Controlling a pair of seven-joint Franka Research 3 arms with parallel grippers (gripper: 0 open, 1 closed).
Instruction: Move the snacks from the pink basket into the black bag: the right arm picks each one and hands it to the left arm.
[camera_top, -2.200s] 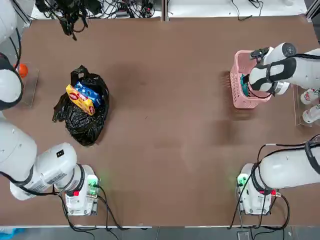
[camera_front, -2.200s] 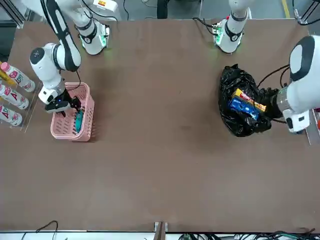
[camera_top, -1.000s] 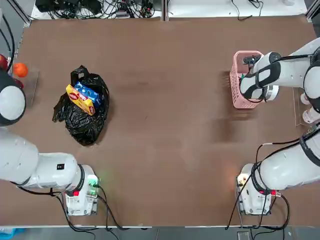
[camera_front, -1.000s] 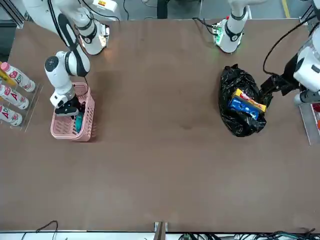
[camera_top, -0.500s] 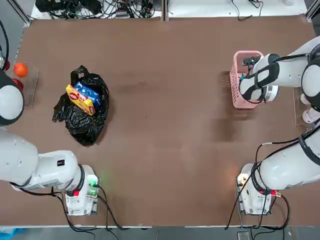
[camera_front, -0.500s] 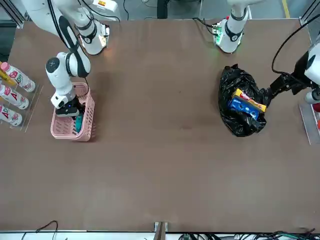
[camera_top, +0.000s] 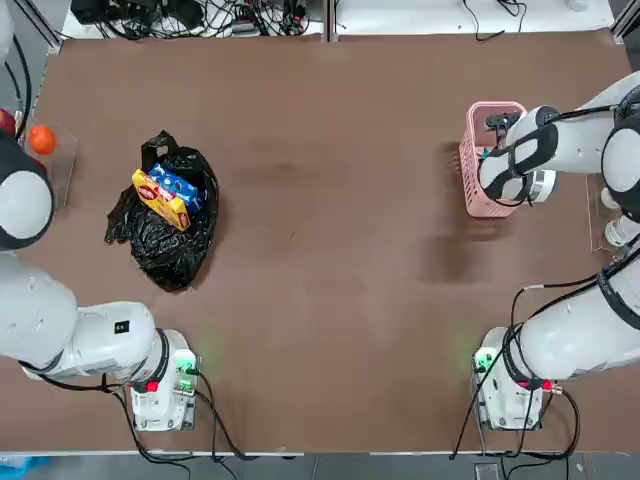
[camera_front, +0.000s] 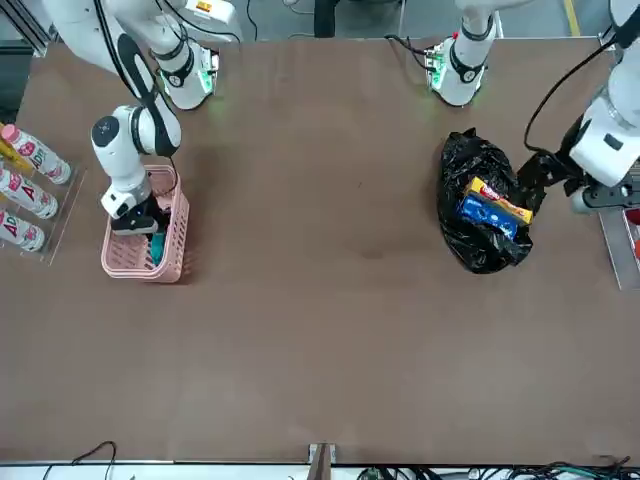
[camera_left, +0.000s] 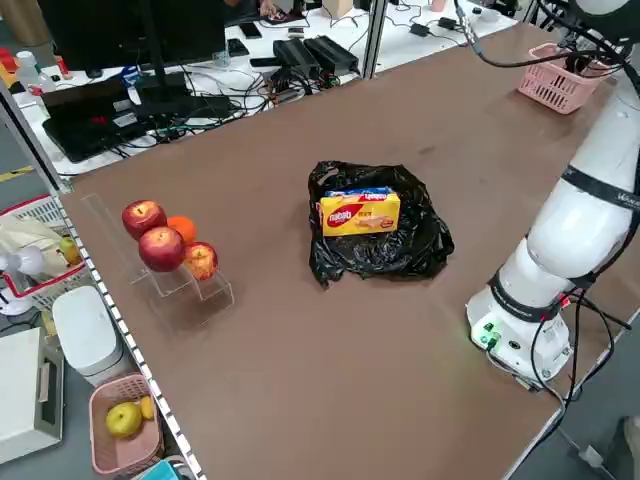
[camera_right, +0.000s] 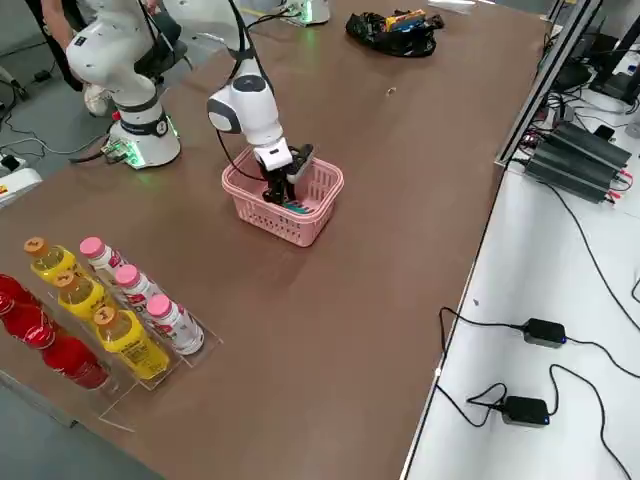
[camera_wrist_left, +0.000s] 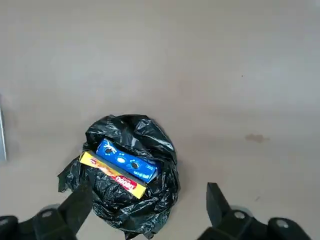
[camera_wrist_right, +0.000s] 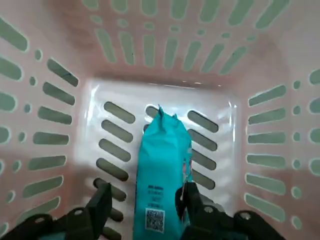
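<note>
1. Where your right arm's gripper (camera_wrist_right: 142, 207) reaches into the pink basket (camera_wrist_right: 55, 100), its jaws straddle the teal packet (camera_wrist_right: 162, 175) lying on the floor, narrowed but not visibly clamped.
2. Farther off, your black bag (camera_top: 165, 235) holds the blue packet (camera_top: 176, 185) and yellow packet (camera_top: 160, 199); the left gripper (camera_wrist_left: 145, 210) hangs above, jaws wide.

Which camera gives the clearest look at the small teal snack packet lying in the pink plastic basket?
The right wrist view: the small teal snack packet fills the middle, lying on the pink plastic basket's floor between the right gripper's fingers. The front, top and right side views show only slivers of teal; the others miss it.
</note>
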